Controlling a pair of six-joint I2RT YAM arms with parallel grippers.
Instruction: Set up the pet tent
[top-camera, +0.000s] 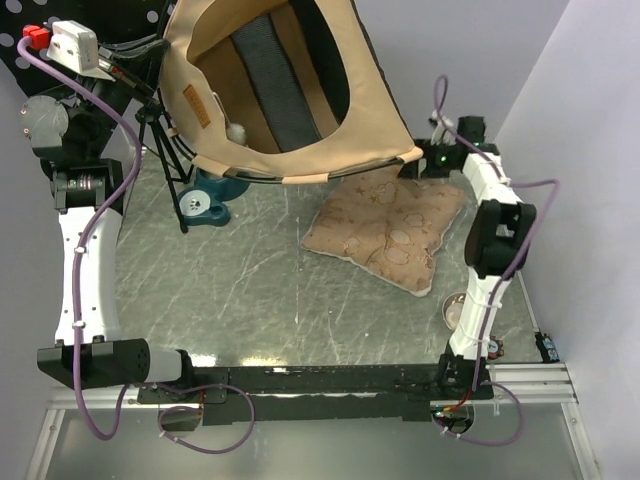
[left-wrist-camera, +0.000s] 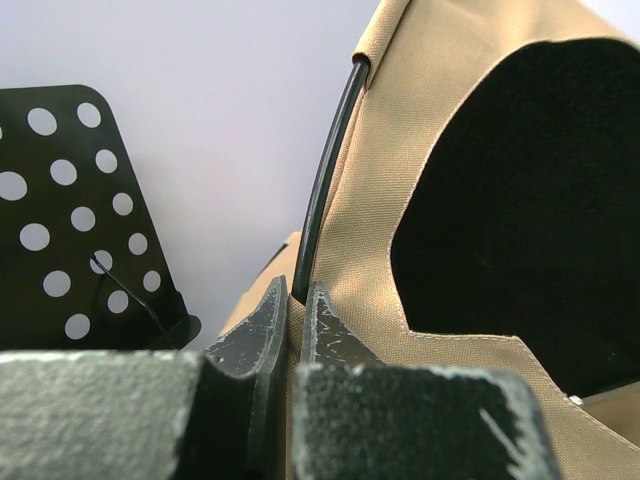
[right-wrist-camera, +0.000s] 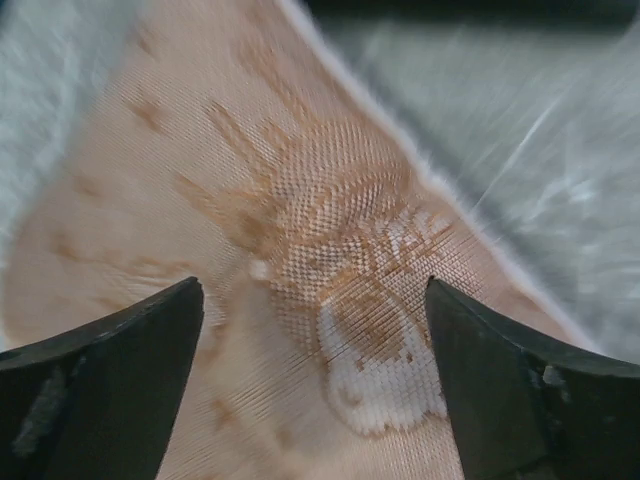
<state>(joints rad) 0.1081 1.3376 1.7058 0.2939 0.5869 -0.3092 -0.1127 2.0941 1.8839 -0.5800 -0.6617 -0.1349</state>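
Note:
The pet tent (top-camera: 205, 60) is a large tan fabric shell, lifted and tilted at the back of the table, its dark doorway facing the camera. A brown label patch (top-camera: 197, 105) and a white pom-pom (top-camera: 237, 130) show on it. My left gripper (top-camera: 160, 62) is raised at the tent's left edge. In the left wrist view the left gripper (left-wrist-camera: 297, 295) is shut on the tan fabric (left-wrist-camera: 420, 120) where a thin black pole (left-wrist-camera: 325, 170) runs up. My right gripper (top-camera: 415, 160) is open and empty by the tent's lower right corner. In its own view the right gripper (right-wrist-camera: 312, 300) hangs over the cushion (right-wrist-camera: 300, 200).
The pinkish-beige plush cushion (top-camera: 390, 225) lies at the right of the table. The blue pet bowl (top-camera: 210, 195) sits under the tent's left side, beside a black tripod (top-camera: 165, 150). A black perforated panel (left-wrist-camera: 70, 220) stands at the back left. A small round object (top-camera: 455, 305) lies near the right arm.

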